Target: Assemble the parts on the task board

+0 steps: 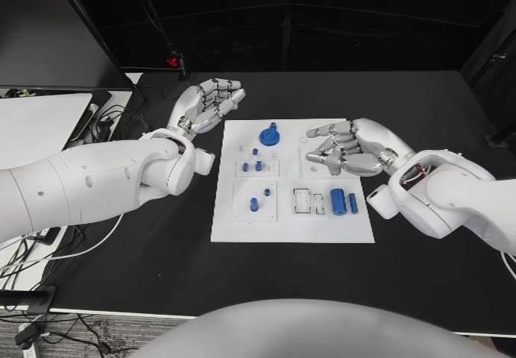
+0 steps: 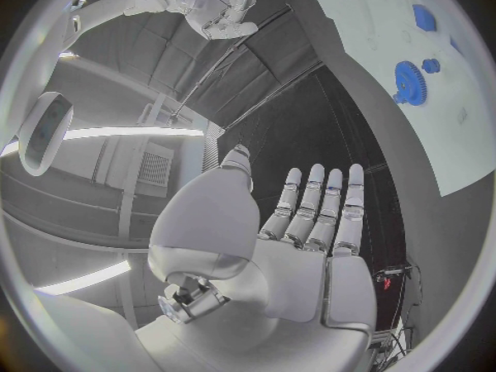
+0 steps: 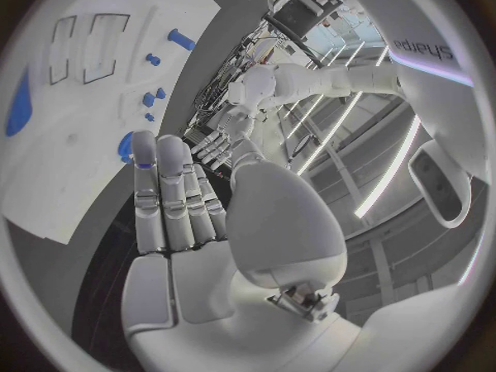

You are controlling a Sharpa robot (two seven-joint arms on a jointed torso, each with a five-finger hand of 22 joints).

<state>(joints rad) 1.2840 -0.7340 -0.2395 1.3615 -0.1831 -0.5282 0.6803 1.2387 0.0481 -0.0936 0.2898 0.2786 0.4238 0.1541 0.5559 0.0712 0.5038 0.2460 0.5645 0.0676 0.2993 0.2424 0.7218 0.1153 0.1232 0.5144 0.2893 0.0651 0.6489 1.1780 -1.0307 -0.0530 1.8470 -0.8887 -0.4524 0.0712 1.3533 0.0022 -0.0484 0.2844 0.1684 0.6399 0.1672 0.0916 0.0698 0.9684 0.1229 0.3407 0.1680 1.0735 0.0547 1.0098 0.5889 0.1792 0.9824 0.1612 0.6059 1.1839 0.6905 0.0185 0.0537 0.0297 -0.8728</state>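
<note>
Both hands empty: left hand fingers spread, off board's far left corner; right hand loosely curled over task board. Blue gear near far edge. Advise approaching vertically, pinching parts squarely.

The task board looked like matt white plastic, smooth and flat. The parts on it, among them a blue gear and a blue cylinder, looked like smooth plastic with a dull sheen. The bench was matt black and even. Both arms wore glossy white shells that caught the light. The left hand and the right hand had a silvery, metal-like finish, and their fingers were smooth and faintly shiny.
</note>
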